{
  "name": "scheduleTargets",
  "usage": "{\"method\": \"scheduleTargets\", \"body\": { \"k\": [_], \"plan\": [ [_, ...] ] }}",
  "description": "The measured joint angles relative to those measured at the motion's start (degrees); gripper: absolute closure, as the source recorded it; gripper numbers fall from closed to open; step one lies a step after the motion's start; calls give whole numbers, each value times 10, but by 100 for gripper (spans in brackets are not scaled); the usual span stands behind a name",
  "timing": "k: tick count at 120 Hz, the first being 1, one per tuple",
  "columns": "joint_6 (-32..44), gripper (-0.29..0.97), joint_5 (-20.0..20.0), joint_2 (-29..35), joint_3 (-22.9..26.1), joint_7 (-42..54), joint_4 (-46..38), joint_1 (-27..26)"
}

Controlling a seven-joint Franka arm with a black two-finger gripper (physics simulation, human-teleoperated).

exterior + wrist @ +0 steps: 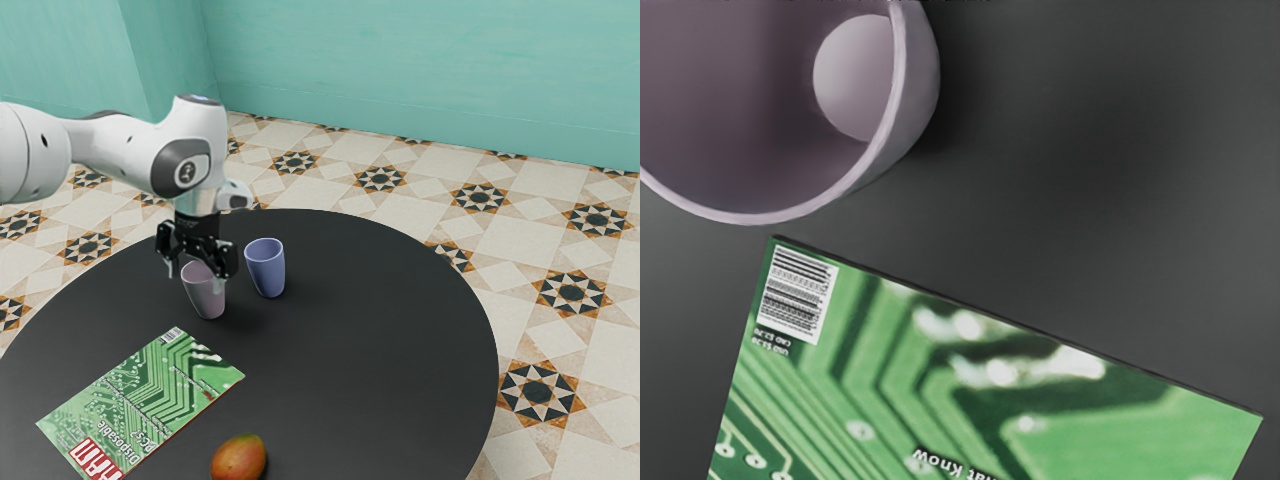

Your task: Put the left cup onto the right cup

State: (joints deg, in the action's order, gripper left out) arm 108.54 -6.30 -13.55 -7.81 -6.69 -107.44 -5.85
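Under your gripper (197, 266) stands the left cup (208, 296), upright on the table (380, 330), with the right cup (266, 268) just beside it. Its rim sits below and off to one side of the spread fingers, which look open and not yet pressing on it. Treat it as light, stiff, thin-walled and probably slick: pinch across the upper wall, gently, and keep it level.
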Motion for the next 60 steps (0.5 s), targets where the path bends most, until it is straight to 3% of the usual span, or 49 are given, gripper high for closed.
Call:
{"method": "scheduleTargets", "body": {
  "k": [60],
  "plan": [
    [64,0,-3,-50,0,22,15,13]
  ]
}}
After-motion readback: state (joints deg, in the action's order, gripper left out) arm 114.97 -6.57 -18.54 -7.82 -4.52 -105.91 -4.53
